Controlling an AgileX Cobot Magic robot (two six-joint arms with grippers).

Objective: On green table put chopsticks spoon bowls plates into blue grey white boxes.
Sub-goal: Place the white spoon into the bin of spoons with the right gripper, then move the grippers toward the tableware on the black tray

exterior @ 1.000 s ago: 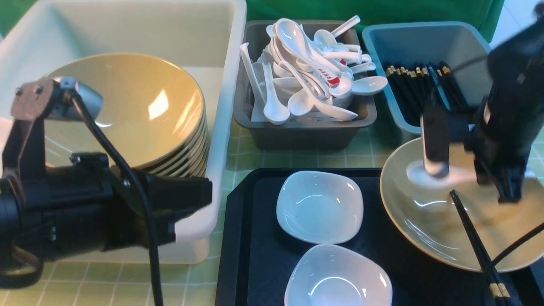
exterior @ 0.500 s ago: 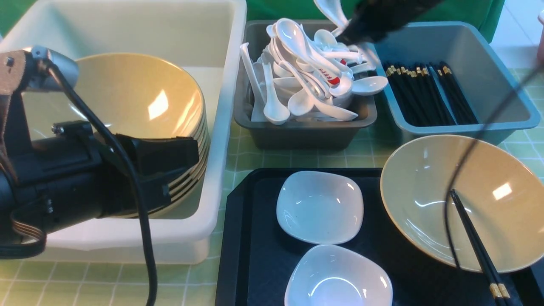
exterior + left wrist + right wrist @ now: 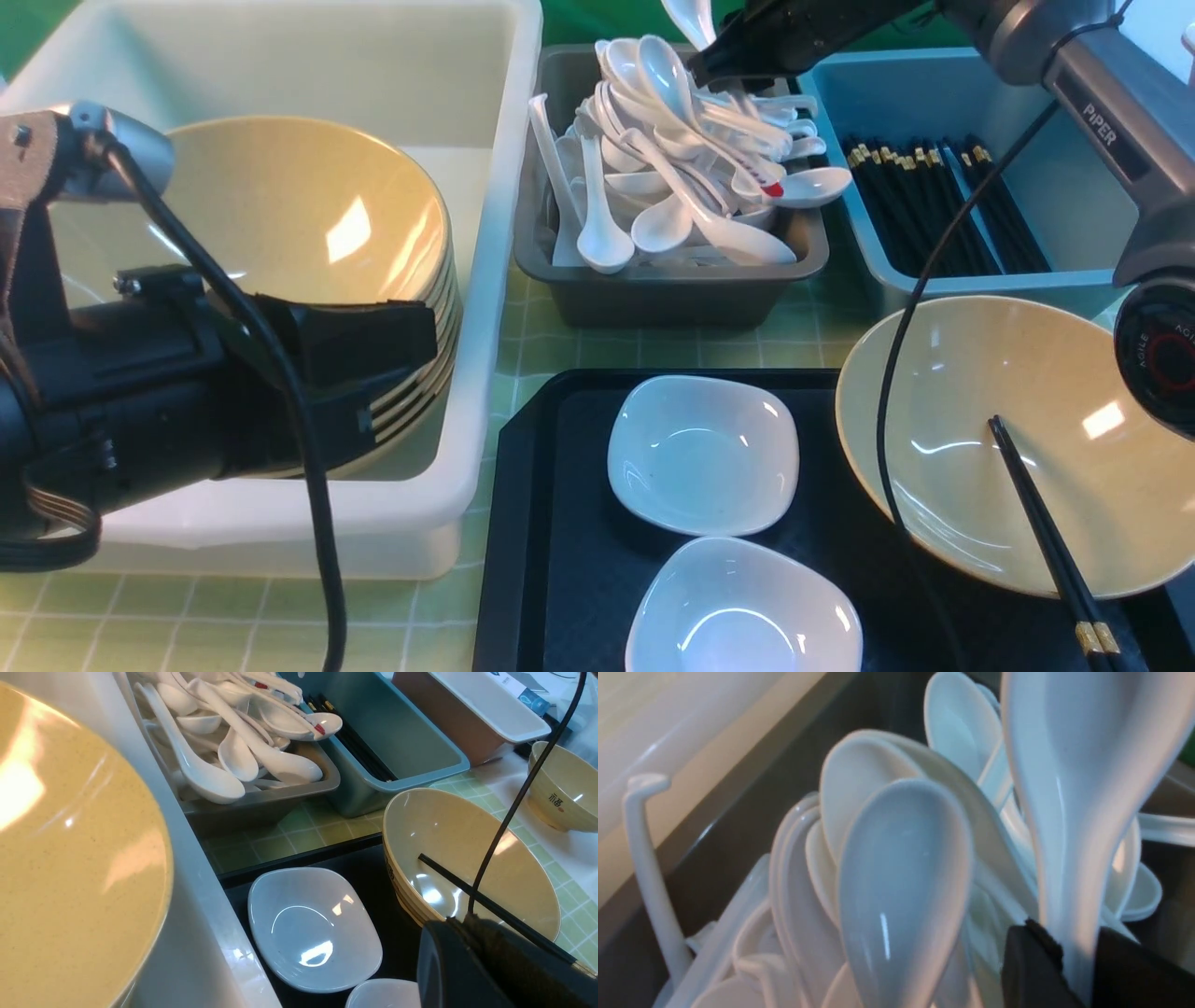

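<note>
Front view gives you the green table under everything, with the white box on its left holding a stack of bowls. Your left gripper hangs in front of that stack, jaws together. A black tray lies nearer you, right of the white box. A loose bowl sits at its right side with a pair of chopsticks leaning inside. Beyond the tray stand the blue box on the right, holding a row of chopsticks, and the grey box in the middle, heaped with a pile of spoons. Two plates sit on the tray, one just in front of the other. Your right gripper is clamped on the handle of one spoon, holding it above the grey box's pile, scoop pointing away from the fingers.
</note>
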